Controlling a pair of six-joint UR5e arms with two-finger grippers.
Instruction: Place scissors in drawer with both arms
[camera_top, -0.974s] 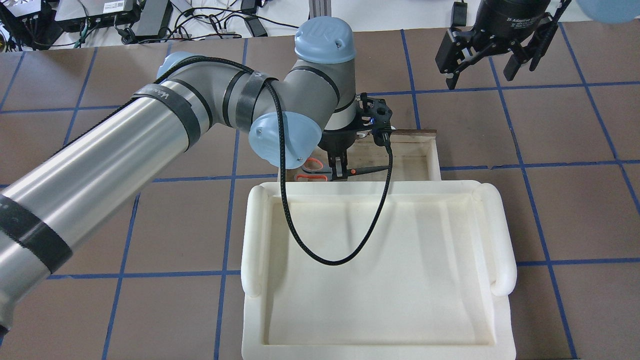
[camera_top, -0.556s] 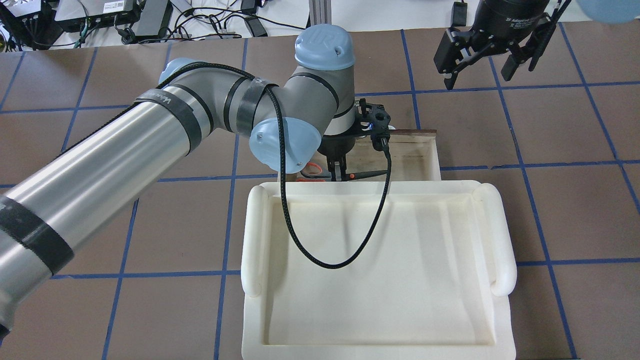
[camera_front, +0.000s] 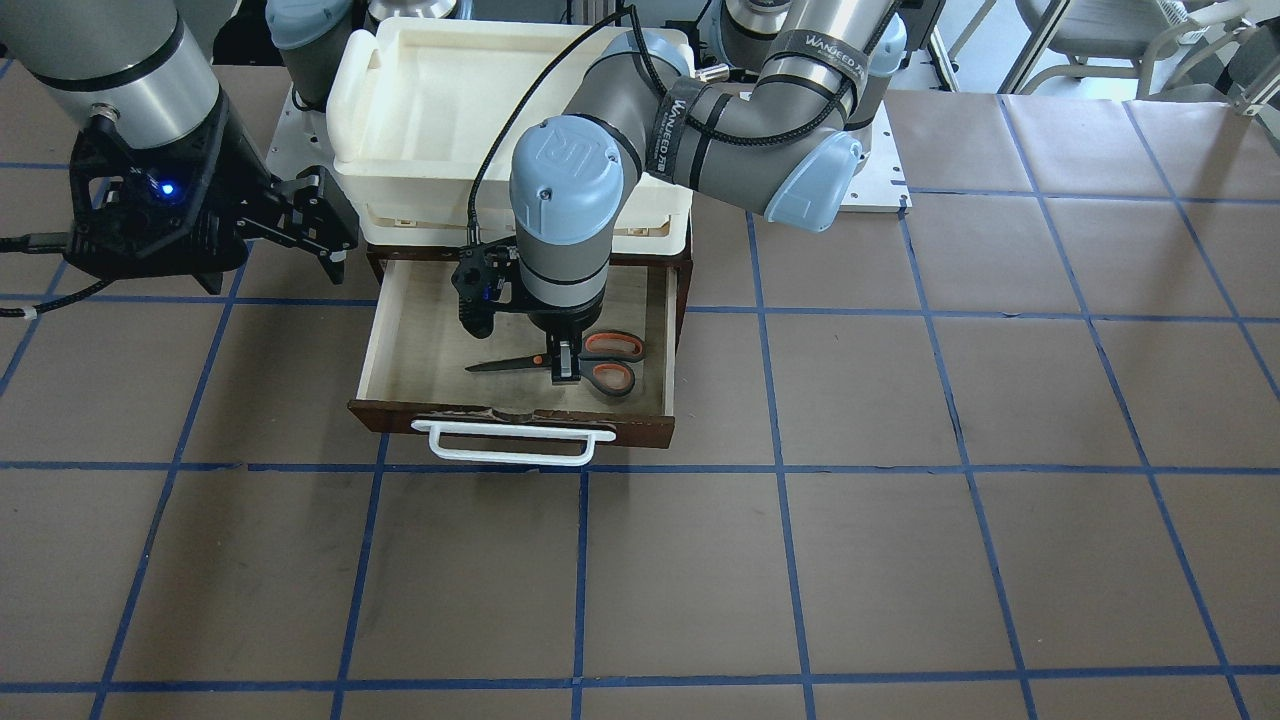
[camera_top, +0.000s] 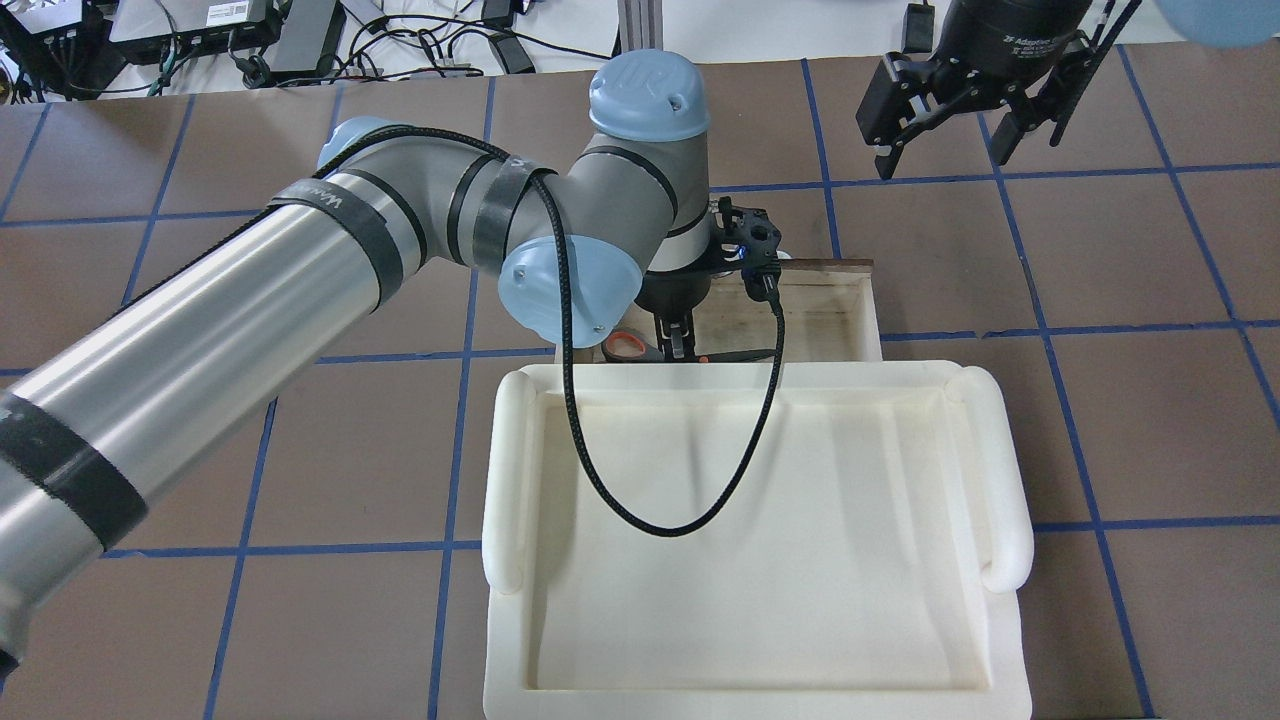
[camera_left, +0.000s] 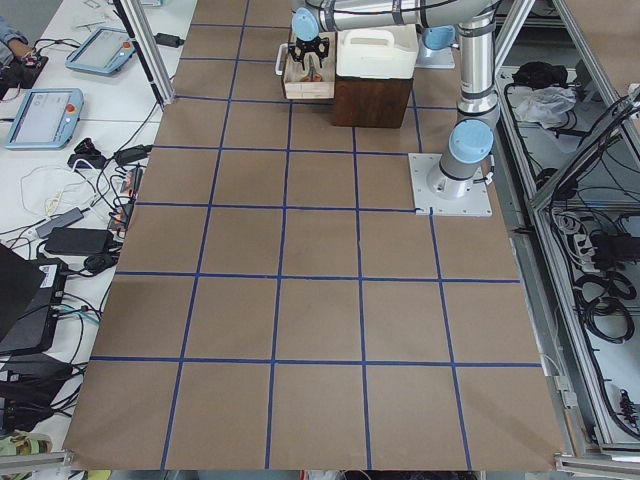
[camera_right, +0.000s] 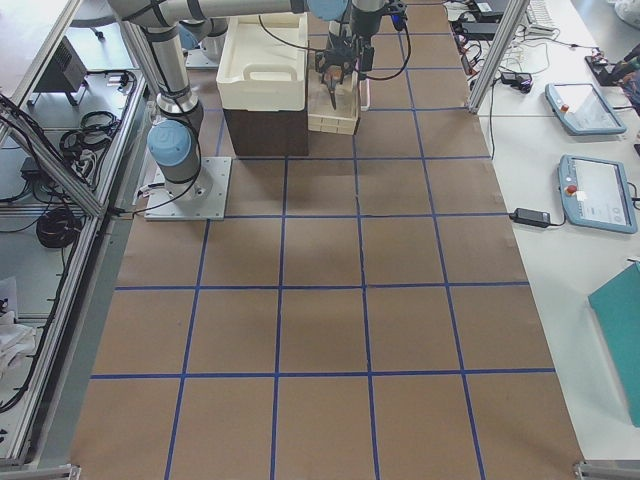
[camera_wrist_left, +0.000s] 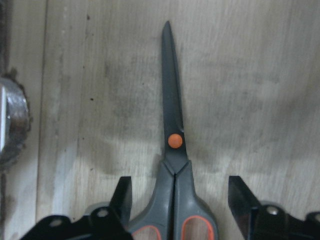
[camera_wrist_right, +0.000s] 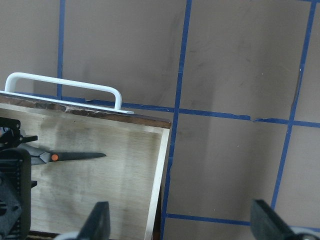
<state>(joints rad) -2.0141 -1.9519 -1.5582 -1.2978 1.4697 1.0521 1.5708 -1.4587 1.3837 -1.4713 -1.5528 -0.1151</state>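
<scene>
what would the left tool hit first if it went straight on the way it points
Likely the drawer floor: the left tool is open, straddling the scissors, so its tips pass beside them. Depth is unclear.

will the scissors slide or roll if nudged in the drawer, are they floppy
Probably slide, not roll: the scissors lie flat, blades closed, on the plywood floor of the drawer. Metal blades and moulded handles look rigid, so flopping seems unlikely.
</scene>
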